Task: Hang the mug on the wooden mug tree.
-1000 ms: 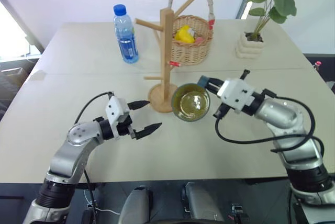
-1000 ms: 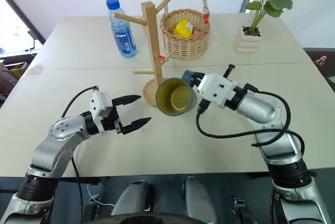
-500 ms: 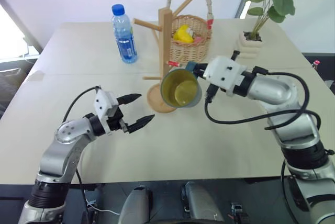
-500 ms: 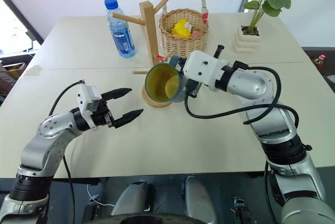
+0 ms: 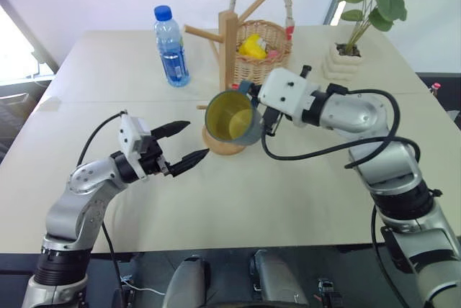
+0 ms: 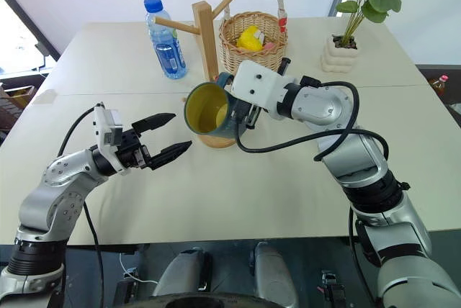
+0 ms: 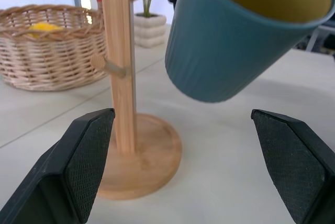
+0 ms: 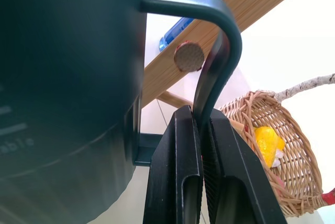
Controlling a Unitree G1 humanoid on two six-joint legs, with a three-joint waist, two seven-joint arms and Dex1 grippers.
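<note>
Right hand (image 8: 201, 145) clamped on mug (image 5: 232, 116) handle, mug tipped sideways beside wooden mug tree (image 5: 229, 56): loop faces peg for threading. Left hand (image 5: 181, 143) fingers apart, idle above desk (image 5: 302, 193).

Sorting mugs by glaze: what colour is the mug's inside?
Yellow-green inside the mug, slate-blue outside; clearest in the right eye view.

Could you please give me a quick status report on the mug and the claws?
Right claw shut on mug handle, mug off the table beside mug tree. Left claw open, empty. Peg seen through handle loop; not hung yet.
</note>
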